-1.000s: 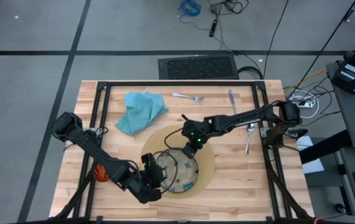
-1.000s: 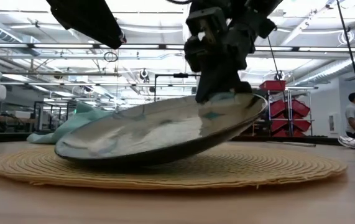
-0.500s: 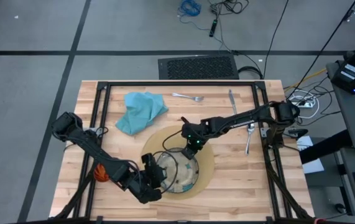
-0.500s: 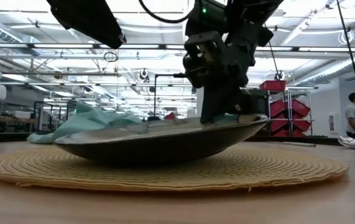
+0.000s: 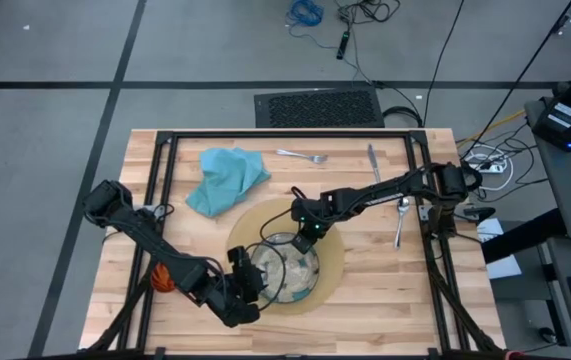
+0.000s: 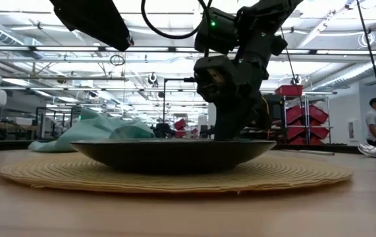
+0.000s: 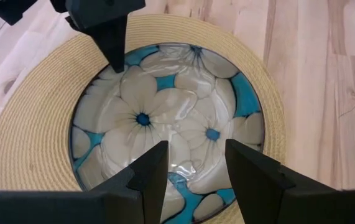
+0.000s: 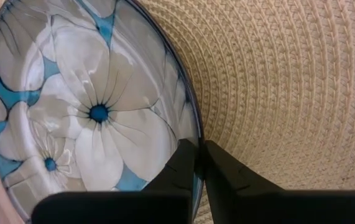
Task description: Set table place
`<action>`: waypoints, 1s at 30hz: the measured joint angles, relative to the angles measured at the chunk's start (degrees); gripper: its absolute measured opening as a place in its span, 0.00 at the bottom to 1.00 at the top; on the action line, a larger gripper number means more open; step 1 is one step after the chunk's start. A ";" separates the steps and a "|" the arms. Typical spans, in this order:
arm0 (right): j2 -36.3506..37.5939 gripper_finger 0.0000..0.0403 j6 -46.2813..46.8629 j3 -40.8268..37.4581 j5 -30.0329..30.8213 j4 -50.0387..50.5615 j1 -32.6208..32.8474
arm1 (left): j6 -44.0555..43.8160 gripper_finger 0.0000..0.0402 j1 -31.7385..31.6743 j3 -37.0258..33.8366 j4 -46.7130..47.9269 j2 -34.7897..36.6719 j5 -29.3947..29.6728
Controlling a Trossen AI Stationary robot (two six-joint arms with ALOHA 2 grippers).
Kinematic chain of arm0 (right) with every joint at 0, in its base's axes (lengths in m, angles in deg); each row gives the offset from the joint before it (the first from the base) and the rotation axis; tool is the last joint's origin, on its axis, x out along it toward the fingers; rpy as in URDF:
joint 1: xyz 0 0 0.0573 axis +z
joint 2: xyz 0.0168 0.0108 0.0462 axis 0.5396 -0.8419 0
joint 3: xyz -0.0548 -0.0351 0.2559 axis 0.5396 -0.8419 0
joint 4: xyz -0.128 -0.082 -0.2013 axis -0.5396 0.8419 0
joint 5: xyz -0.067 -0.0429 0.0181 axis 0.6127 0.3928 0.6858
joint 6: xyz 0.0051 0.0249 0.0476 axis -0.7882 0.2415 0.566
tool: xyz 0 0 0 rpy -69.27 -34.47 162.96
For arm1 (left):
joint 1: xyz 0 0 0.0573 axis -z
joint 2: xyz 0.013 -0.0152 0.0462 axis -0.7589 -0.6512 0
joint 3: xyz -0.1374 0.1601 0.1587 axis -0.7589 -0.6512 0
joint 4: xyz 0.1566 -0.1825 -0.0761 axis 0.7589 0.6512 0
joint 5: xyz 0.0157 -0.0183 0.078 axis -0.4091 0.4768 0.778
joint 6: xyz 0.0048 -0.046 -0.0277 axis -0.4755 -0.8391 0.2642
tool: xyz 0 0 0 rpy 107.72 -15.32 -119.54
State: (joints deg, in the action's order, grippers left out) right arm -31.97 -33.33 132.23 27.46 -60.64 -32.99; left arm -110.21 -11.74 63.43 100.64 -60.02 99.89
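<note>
A plate (image 5: 287,275) painted with white flowers on blue lies flat on the round tan mat (image 5: 333,252), its underside resting on the weave (image 6: 174,176). My right gripper (image 5: 303,238) reaches in from the table's right and is shut on the plate's far rim. My left gripper (image 7: 196,177) hovers open over the plate's near-left rim, touching nothing. A light-blue napkin (image 5: 225,178) lies crumpled at the far left. A fork (image 5: 303,156) and knife (image 5: 373,163) lie along the far edge, a spoon (image 5: 402,220) at the right. The orange cup (image 5: 161,278) peeks out beside my left arm. My right gripper pinches the plate's far rim (image 8: 194,149) between its two fingers, one finger (image 8: 183,163) on the painted inner face and the other (image 8: 222,169) on the outer side over the mat. The fingers slant down from the far right. The plate lies level on the mat.
A black metal frame (image 5: 165,190) runs along the table's edges. Bare planks (image 5: 385,300) show to the right of the mat and near the front edge. In the low view a person (image 6: 375,122) stands far off in the room.
My right gripper has gone down, still shut on the rim. The plate, which stood tilted with its held side raised and its opposite edge on the mat, has come down and now lies flat.
</note>
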 joint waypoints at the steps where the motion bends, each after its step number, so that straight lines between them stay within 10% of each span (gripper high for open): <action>1: 0.00 0.01 0.02 0.00 0.28 -0.01 0.03 | 0.00 0.36 0.00 0.00 0.02 0.00 0.00; 15: 0.69 0.40 -2.20 0.21 1.34 1.76 0.01 | 0.02 0.36 0.02 0.00 0.02 0.00 0.28; 30: 14.56 0.45 -18.76 4.68 6.90 11.89 -2.04 | 13.99 0.36 -5.58 -0.02 9.73 7.07 9.15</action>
State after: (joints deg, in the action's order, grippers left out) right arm -17.41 -52.08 136.91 34.36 -48.75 -35.02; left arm -96.22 -17.32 63.41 110.37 -52.95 109.04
